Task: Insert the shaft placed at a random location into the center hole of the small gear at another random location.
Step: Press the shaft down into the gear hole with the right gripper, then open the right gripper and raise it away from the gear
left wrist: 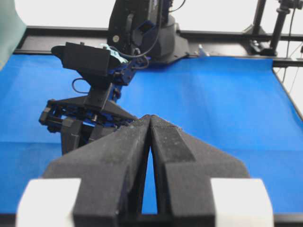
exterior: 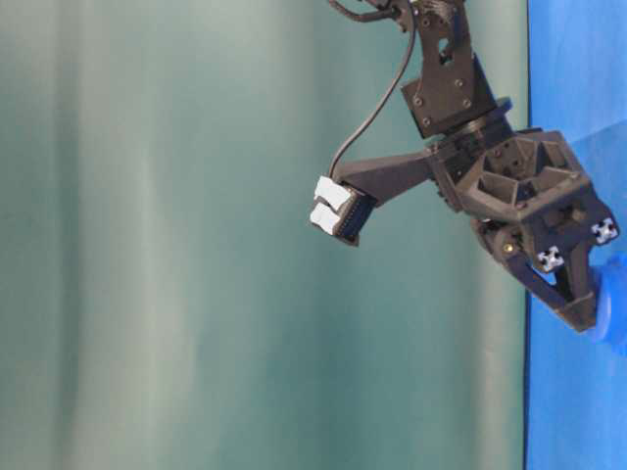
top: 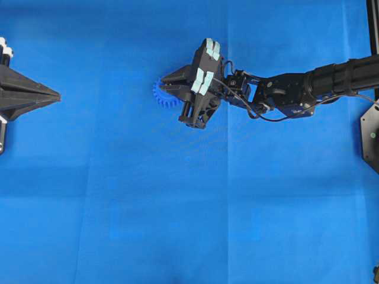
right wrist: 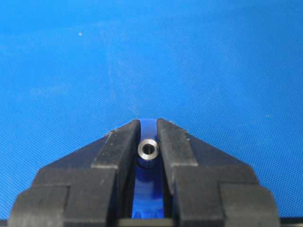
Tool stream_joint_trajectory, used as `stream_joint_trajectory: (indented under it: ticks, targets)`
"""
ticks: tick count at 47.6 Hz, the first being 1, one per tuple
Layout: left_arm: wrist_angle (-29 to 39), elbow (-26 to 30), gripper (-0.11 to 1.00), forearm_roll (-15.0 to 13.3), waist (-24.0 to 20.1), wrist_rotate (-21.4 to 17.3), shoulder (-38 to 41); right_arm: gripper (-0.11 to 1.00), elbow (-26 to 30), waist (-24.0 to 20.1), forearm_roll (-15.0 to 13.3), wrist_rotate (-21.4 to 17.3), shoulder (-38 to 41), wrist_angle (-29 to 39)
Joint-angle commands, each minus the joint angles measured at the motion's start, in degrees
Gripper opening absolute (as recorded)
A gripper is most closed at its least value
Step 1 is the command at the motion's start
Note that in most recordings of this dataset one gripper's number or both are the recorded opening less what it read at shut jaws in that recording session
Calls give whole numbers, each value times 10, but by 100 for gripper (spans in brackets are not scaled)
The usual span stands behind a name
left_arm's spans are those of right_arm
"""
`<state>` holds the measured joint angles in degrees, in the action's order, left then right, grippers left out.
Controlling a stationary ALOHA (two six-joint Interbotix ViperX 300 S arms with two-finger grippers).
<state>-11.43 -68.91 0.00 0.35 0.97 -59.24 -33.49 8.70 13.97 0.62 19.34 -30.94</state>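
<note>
The small gear (top: 161, 94) lies on the blue mat, mostly covered by my right gripper (top: 169, 84). In the right wrist view the shaft (right wrist: 148, 150) stands upright on the gear's hub (right wrist: 149, 189), its shiny ringed end facing the camera. The right gripper (right wrist: 148, 122) is shut on the shaft, its black fingers pressing both sides. The center hole is hidden under the shaft. In the table-level view the gripper's tips (exterior: 586, 318) are down at the gear's rim (exterior: 615, 311). My left gripper (top: 57, 94) rests at the far left, shut and empty (left wrist: 150, 117).
The blue mat (top: 177, 207) covers the whole table. The right arm (top: 296, 92) reaches in from the right edge. A black mount (top: 370, 133) sits at the right edge. A green curtain (exterior: 196, 245) backs the table-level view.
</note>
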Motion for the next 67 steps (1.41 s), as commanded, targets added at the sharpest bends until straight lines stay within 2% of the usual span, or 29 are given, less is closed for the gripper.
stream_joint_trajectory:
  ticks: [1, 3, 6, 14, 16, 25, 37, 44, 51, 67]
  targets:
    - [-6, 5, 0, 2, 0, 0, 4, 7, 4, -1, 0, -1, -9, -4]
    - [-6, 5, 0, 2, 0, 0, 4, 12, 4, -1, 0, -1, -9, -4]
    - [-5, 5, 0, 2, 0, 0, 4, 25, 4, -2, 0, -1, -8, -4]
    - [-6, 5, 0, 2, 0, 0, 3, 72, 8, -8, 2, -1, -11, -6]
    - [-6, 5, 0, 2, 0, 0, 1, 79, 8, -8, 2, -1, -13, -6]
    - [-5, 5, 0, 2, 0, 1, 1, 72, 5, -9, 2, -1, -31, -4]
    - [-6, 6, 0, 2, 0, 0, 1, 72, 2, -8, -1, 14, -89, 6]
    - [-6, 5, 0, 2, 0, 1, 0, 72, 1, -8, -1, 33, -127, 30]
    - [-6, 6, 0, 2, 1, 1, 0, 72, 2, -8, -1, 37, -158, 52]
    - [-5, 6, 0, 2, 1, 1, -1, 72, -1, -9, -1, 37, -166, 64]
